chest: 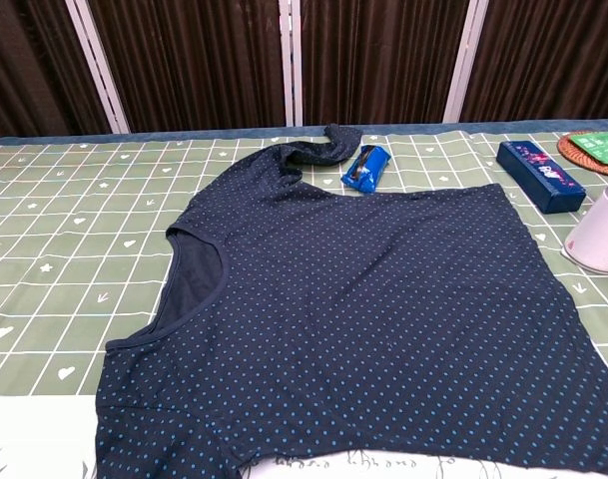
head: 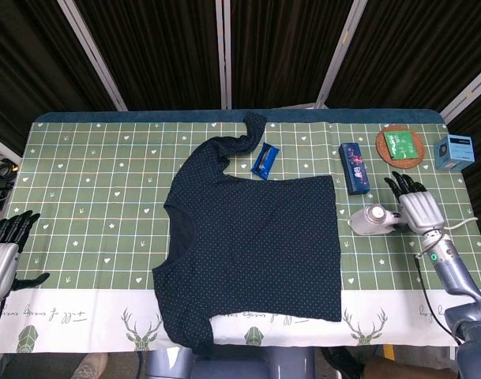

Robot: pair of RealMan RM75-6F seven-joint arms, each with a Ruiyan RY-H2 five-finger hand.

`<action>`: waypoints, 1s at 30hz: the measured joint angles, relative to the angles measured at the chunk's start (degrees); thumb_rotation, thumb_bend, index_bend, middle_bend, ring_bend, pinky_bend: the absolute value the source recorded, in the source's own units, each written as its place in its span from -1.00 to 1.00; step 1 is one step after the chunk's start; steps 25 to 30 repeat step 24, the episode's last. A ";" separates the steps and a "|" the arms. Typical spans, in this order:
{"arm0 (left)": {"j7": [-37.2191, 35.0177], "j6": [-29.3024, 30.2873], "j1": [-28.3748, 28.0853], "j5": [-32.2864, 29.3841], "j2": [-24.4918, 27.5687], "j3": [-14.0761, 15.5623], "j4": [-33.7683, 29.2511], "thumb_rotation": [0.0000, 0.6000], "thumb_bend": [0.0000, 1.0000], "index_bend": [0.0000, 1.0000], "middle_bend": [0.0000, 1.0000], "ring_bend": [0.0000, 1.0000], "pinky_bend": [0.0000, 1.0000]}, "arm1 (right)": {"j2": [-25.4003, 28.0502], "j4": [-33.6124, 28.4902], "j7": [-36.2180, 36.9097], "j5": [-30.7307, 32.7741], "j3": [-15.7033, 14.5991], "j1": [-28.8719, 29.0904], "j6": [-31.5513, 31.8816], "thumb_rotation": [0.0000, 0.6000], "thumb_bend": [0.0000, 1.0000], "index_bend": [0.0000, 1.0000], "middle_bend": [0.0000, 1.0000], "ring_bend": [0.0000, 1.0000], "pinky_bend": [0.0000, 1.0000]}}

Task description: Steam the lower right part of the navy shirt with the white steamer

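- The navy shirt (head: 260, 249) lies spread flat on the middle of the bench (head: 98, 197), neckline at 9 o'clock, hem at 3 o'clock, one sleeve curling up toward 12 o'clock.
- The white steamer (head: 372, 221) sits on the green checked cloth just off the shirt's hem, at 3 o'clock from the shirt's middle; in the chest view it shows at the right edge (chest: 601, 239), apart from the fabric.
- The right hand (head: 418, 209) is at the steamer's 3 o'clock side, its dark fingers (head: 402, 185) fanned out toward 12 o'clock; the palm is against or just beside the steamer's handle, and whether it grips the handle cannot be told.
- The left hand (head: 5, 245) hangs at the bench's 8 o'clock corner, fingers apart, holding nothing.
- A blue snack packet (head: 264, 159) lies just beside the raised sleeve, at 12 o'clock from the shirt's body.
- A dark blue box (head: 354, 167) lies at 11 o'clock from the steamer, near it.
- A round woven coaster with a green packet (head: 400, 145) and a small teal box (head: 454, 151) sit toward the bench's 2 o'clock corner.
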 measured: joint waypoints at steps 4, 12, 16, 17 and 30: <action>-0.37 0.12 0.07 0.12 0.20 -0.02 -0.14 1.00 -1.00 -1.00 -1.00 -1.00 -1.00 | 2.17 -3.46 -1.06 0.16 0.33 -0.96 3.01 1.00 -1.00 -1.00 -1.00 -1.00 -0.62; -1.87 1.10 0.53 1.28 1.19 -0.02 -0.74 1.00 -1.00 -1.00 -1.00 -1.00 -1.00 | 10.78 -18.76 -5.65 0.26 0.74 -4.91 11.30 1.00 -1.00 -1.00 -1.00 -1.00 -0.94; -2.15 2.30 1.00 2.27 1.58 0.03 -1.05 1.00 -1.00 -1.00 -1.00 -1.00 -1.00 | 16.43 -30.91 -8.86 1.10 1.08 -7.33 14.16 1.00 -1.00 -1.00 -1.00 -1.00 -1.00; -2.29 2.60 1.14 2.59 1.68 0.06 -1.15 1.00 -1.00 -1.00 -1.00 -1.00 -1.00 | 17.83 -34.08 -9.69 1.41 1.14 -7.92 14.63 1.00 -1.00 -1.00 -1.00 -1.00 -1.00; -4.71 3.47 1.84 4.53 2.66 0.53 -1.65 1.00 -1.00 -1.00 -1.00 -1.00 -1.00 | 28.48 -59.44 -17.52 4.18 1.29 -13.85 19.44 1.00 -1.00 -1.00 -1.00 -1.00 -1.00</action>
